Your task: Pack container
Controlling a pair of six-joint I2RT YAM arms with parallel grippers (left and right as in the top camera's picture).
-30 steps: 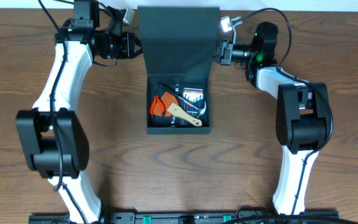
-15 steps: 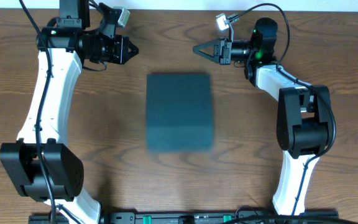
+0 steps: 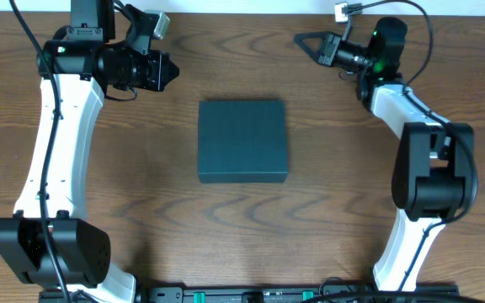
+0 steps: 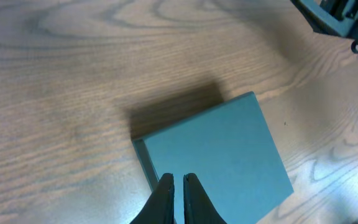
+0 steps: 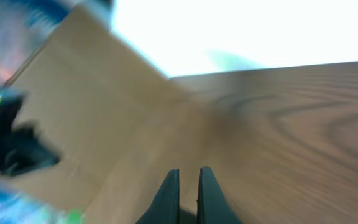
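Note:
The container (image 3: 242,140) is a dark teal box lying in the middle of the table with its flap lid down flat; its contents are hidden. It also shows in the left wrist view (image 4: 219,155). My left gripper (image 3: 173,71) hovers to the box's far left, apart from it, fingers together and empty (image 4: 178,178). My right gripper (image 3: 299,38) is near the table's back edge, to the box's far right, fingers together and empty (image 5: 188,172). The right wrist view is blurred and does not show the box.
Wood-grain table (image 3: 150,210) all around the box. The back edge of the table (image 3: 242,13) runs just behind both grippers. A brown board-like surface (image 5: 73,106) fills the left of the right wrist view. Part of the right arm (image 4: 334,15) shows at the left wrist view's top right.
The lid, upright a second ago with tools visible inside, now lies shut. Both grippers have drawn away from the box; the right one moved back and to the right.

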